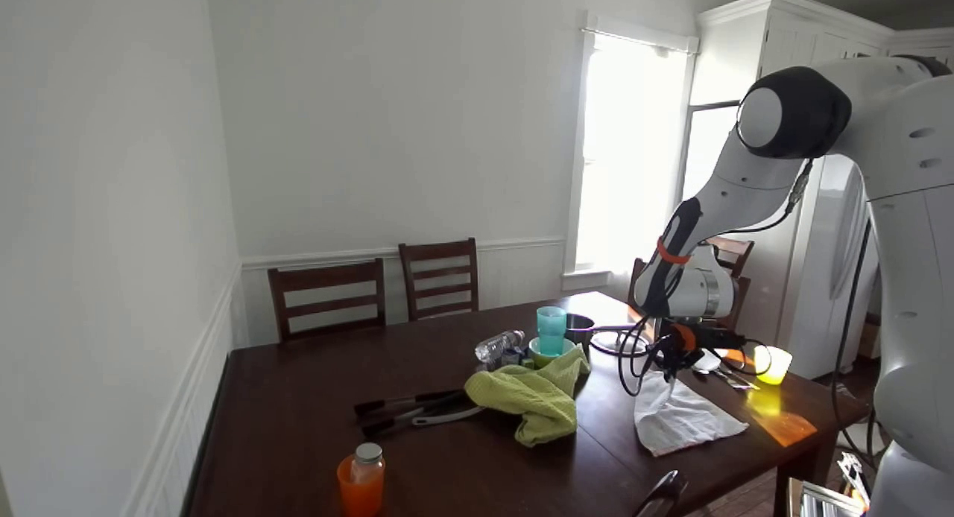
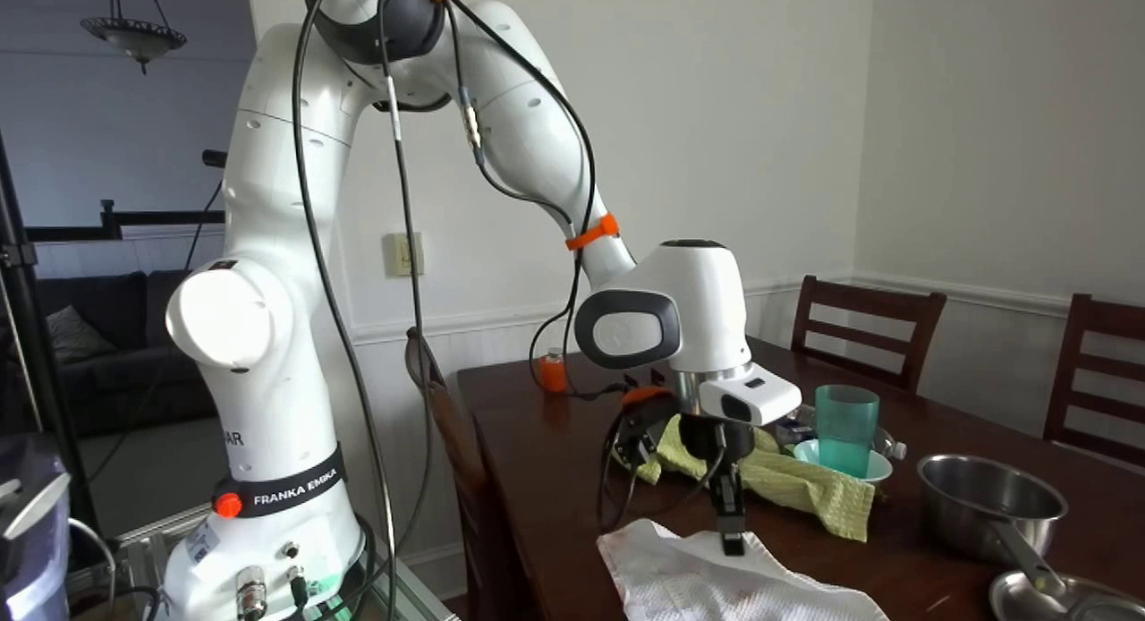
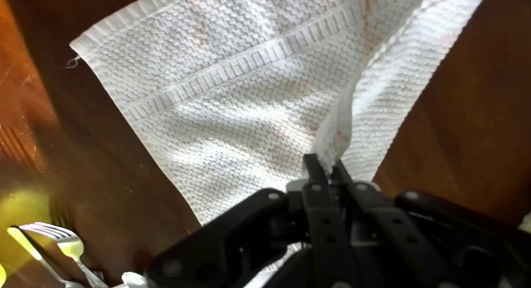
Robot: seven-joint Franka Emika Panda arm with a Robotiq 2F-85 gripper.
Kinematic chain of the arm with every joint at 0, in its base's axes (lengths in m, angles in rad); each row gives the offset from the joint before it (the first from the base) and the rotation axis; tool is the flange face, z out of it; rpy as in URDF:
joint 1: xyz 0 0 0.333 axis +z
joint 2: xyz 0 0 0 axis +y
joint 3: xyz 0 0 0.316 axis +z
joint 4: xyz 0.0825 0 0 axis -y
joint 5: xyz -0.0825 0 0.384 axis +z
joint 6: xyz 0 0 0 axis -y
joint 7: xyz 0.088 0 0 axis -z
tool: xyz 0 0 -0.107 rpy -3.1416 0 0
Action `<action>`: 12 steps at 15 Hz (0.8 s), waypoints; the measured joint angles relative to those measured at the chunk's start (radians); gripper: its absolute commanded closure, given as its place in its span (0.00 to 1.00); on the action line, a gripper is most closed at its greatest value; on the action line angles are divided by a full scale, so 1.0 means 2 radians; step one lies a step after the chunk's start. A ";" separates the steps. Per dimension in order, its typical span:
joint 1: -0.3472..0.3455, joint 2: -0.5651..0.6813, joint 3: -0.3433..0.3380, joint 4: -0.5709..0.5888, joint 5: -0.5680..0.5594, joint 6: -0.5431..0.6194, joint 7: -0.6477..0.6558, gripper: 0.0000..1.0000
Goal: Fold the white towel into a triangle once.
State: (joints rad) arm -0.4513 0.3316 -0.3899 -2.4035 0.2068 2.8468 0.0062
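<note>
The white towel [image 1: 689, 424] lies on the dark wooden table, and it also shows in an exterior view [image 2: 716, 581] with its lower part cut off by the frame. In the wrist view the towel [image 3: 232, 93] has one edge lifted into a narrow raised fold, with a flat strip of cloth to the right of it. My gripper [image 3: 325, 165] is shut on this raised fold of the towel, pinching it between the fingertips. In an exterior view the gripper [image 2: 733, 545] points down at the towel, close above the table. The towel part under the gripper body is hidden.
A green cloth [image 1: 533, 401], a teal cup [image 1: 551, 331] in a bowl, and a clear bottle [image 1: 498, 346] lie beyond the towel. A metal pot [image 2: 993, 505] and lid [image 2: 1047, 596] stand beside it. A fork [image 3: 68, 242] and yellow cup [image 1: 773, 364] are on another side.
</note>
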 measured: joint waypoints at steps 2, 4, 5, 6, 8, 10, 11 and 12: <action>-0.003 0.005 -0.007 -0.005 -0.010 0.000 -0.004 0.98; -0.004 0.011 -0.017 -0.009 -0.022 0.000 -0.006 0.98; -0.004 0.014 -0.023 -0.010 -0.029 0.000 -0.006 0.98; -0.004 0.017 -0.028 -0.011 -0.034 0.000 -0.006 0.98; -0.005 0.021 -0.037 -0.012 -0.042 0.000 -0.007 0.98; -0.007 0.025 -0.045 -0.012 -0.051 0.000 -0.008 0.98; -0.008 0.028 -0.047 -0.012 -0.055 0.000 -0.009 0.98; -0.009 0.030 -0.049 -0.012 -0.058 0.000 -0.011 0.98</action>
State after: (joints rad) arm -0.4693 0.3916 -0.4884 -2.4280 0.0916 2.8467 -0.0156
